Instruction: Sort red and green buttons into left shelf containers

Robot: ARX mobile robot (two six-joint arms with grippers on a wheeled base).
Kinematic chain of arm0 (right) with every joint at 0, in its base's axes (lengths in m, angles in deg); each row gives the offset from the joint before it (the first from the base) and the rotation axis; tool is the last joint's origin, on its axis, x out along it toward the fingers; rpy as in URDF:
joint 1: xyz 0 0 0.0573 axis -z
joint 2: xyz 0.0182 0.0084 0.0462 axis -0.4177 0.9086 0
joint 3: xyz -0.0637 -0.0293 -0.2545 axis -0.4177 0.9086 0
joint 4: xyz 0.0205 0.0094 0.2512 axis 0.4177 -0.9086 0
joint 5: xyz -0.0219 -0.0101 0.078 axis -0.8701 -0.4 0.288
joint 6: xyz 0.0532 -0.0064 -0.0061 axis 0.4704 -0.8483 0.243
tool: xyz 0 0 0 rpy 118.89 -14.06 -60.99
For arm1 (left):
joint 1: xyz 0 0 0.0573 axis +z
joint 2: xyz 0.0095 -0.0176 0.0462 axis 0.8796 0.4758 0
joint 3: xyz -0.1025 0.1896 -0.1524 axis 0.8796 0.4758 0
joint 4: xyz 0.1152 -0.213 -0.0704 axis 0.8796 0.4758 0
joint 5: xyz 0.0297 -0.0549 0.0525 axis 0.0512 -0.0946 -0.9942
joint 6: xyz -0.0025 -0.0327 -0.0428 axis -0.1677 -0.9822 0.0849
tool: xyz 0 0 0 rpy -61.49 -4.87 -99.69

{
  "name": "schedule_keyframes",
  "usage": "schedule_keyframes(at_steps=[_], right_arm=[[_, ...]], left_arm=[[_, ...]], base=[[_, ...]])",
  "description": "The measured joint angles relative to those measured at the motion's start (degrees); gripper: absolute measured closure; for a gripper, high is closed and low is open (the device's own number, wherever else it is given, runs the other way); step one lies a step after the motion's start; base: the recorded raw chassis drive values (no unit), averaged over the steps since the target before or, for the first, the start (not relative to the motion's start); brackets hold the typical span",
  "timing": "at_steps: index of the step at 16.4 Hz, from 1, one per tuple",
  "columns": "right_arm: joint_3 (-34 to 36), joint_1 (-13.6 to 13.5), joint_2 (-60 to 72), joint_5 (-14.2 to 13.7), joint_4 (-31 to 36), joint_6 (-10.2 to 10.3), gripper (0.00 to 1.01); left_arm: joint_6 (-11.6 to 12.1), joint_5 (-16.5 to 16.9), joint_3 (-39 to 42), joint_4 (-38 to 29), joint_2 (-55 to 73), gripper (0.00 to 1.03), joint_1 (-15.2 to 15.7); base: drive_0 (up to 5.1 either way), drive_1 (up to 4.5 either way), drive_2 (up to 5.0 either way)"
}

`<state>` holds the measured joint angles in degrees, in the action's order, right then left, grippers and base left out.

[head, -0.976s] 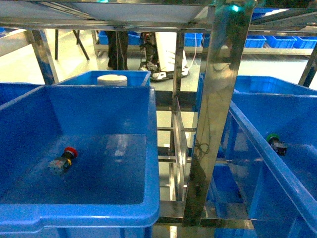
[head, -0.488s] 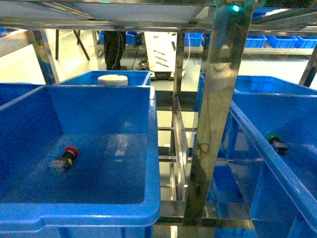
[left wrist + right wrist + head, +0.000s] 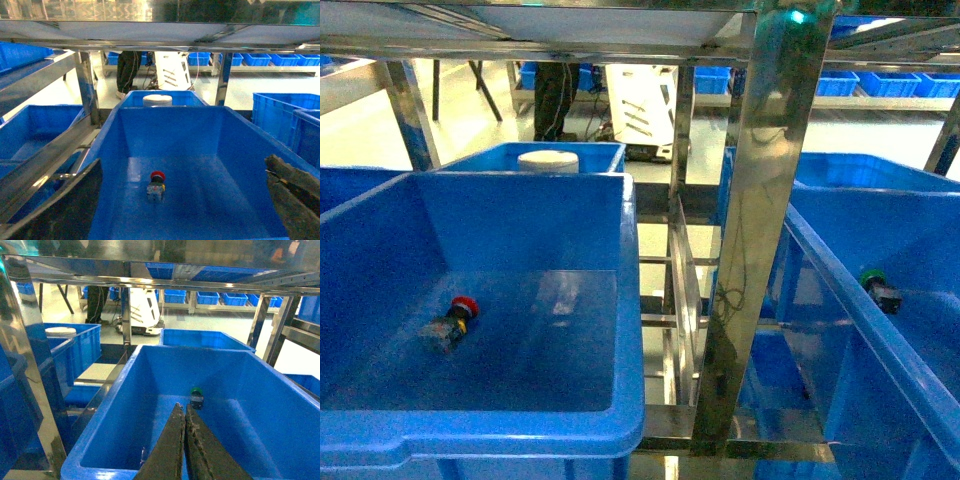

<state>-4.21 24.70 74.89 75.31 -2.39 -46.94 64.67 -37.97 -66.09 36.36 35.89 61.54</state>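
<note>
The red button [image 3: 453, 318] lies on its side on the floor of the big blue bin [image 3: 520, 432] at the left. In the left wrist view the red button [image 3: 156, 184] lies in the middle of this bin [image 3: 170, 109], ahead of my left gripper [image 3: 183, 162], which stands wide open and empty above the bin's near end. The green button [image 3: 878, 288] lies in the right-hand big blue bin [image 3: 868, 330]. My right gripper [image 3: 182, 407] is shut on nothing, its tips still well back from the green button [image 3: 196, 396] inside that bin [image 3: 195, 349]. Neither gripper shows in the head view.
A shiny steel shelf post [image 3: 760, 230] stands between the two bins, with a shelf beam [image 3: 520, 45] overhead. A white round lid [image 3: 547, 160] rests on a farther blue bin. Small blue bins [image 3: 880, 84] line the back wall. A person's legs [image 3: 555, 100] stand behind.
Both buttons lie where they were. Only the background differs: the person and a white cart behind the shelf have shifted.
</note>
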Motion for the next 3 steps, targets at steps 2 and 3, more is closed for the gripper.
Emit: schedule_keyframes(at_steps=[2, 3], right_arm=[[0.0, 0.0, 0.0, 0.0, 0.0, 0.0, 0.99], [0.0, 0.0, 0.0, 0.0, 0.0, 0.0, 0.99]], left_arm=[[0.02, 0.0, 0.0, 0.0, 0.0, 0.05, 0.0], [0.02, 0.0, 0.0, 0.0, 0.0, 0.05, 0.0]], base=[[0.0, 0.0, 0.0], [0.0, 0.0, 0.0]])
